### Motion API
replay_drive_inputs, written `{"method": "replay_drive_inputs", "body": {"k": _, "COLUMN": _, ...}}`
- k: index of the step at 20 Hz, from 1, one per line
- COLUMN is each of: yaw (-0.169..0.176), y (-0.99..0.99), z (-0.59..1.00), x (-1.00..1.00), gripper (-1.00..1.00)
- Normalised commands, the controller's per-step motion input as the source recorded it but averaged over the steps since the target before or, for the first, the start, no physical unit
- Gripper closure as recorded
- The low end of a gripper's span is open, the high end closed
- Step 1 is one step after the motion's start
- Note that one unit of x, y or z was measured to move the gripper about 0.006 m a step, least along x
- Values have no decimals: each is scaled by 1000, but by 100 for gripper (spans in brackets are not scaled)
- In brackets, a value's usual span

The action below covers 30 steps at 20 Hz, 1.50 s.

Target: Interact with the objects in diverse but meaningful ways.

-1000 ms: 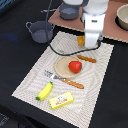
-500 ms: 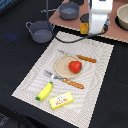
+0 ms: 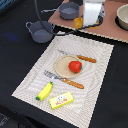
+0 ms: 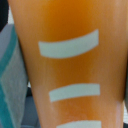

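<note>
My gripper (image 3: 85, 21) is shut on the orange-yellow bread loaf (image 3: 78, 22) and holds it in the air over the far edge of the striped mat (image 3: 30, 80). In the wrist view the loaf (image 4: 67, 65) fills the picture, orange with white stripes. The red tomato (image 3: 75, 66) sits on a beige plate (image 3: 62, 65) in the middle of the mat. The banana (image 3: 45, 91) and the yellow red-labelled box (image 3: 61, 101) lie at the mat's near end. One grey-blue pot (image 3: 40, 31) stands at the exterior view's left, a second pot (image 3: 70, 9) at the back.
A knife (image 3: 82, 58) and a fork (image 3: 66, 80), both with orange handles, lie beside the plate. A pale bowl (image 3: 122, 17) stands on the brown board (image 3: 112, 30) at the back right. A black cable runs across the back.
The gripper has risen almost straight up with the bread loaf in it. The other items have not moved.
</note>
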Motion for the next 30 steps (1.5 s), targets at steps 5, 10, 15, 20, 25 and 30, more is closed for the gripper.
{"method": "replay_drive_inputs", "body": {"k": 5, "yaw": -4, "y": -550, "z": -34, "x": -765, "gripper": 100}}
{"method": "replay_drive_inputs", "body": {"k": 10, "yaw": -43, "y": -498, "z": -143, "x": -743, "gripper": 100}}
{"method": "replay_drive_inputs", "body": {"k": 15, "yaw": -49, "y": -487, "z": -302, "x": -729, "gripper": 100}}
{"method": "replay_drive_inputs", "body": {"k": 20, "yaw": -32, "y": -465, "z": -457, "x": -730, "gripper": 100}}
{"method": "replay_drive_inputs", "body": {"k": 25, "yaw": -24, "y": -396, "z": -486, "x": -817, "gripper": 100}}
{"method": "replay_drive_inputs", "body": {"k": 30, "yaw": -14, "y": -325, "z": -403, "x": -911, "gripper": 100}}
